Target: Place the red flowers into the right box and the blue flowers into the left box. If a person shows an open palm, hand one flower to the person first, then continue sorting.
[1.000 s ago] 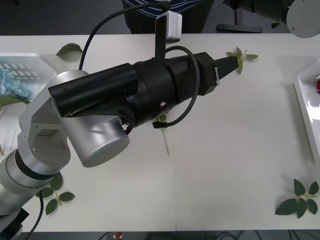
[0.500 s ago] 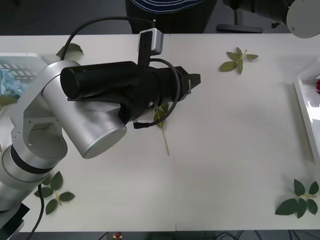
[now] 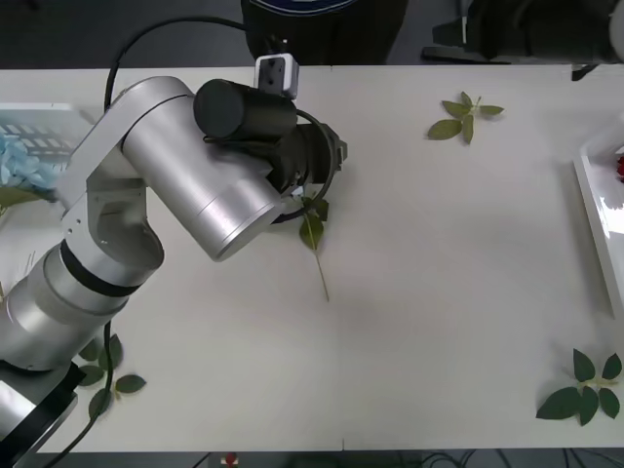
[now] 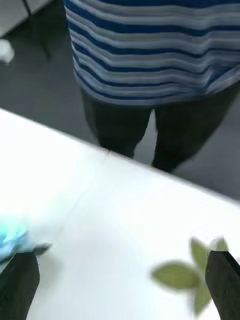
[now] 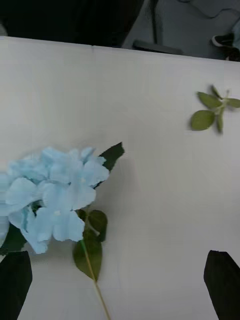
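My left gripper (image 5: 120,285) over table (image 3: 439,292) centre-left, fingers spread wide, nothing held. Blue flower (image 5: 50,197) lies on table just beneath it, stem (image 3: 320,268) trailing toward near edge. My right gripper (image 4: 120,290) also open, empty, facing person's striped shirt (image 4: 155,50) at far edge. Left box (image 3: 39,122) far left, holding another blue flower (image 3: 21,166); right box (image 3: 595,205) at right edge.

The left arm reaches out from the robot's left side, its big silver elbow bent and its black wrist pointing forward and down. The left gripper (image 5: 120,285) has its two black fingers (image 5: 15,280) spread wide apart, with nothing between the jaws. The right gripper (image 4: 120,290) also has its black fingers (image 4: 222,282) spread wide, and nothing sits between those jaws either.
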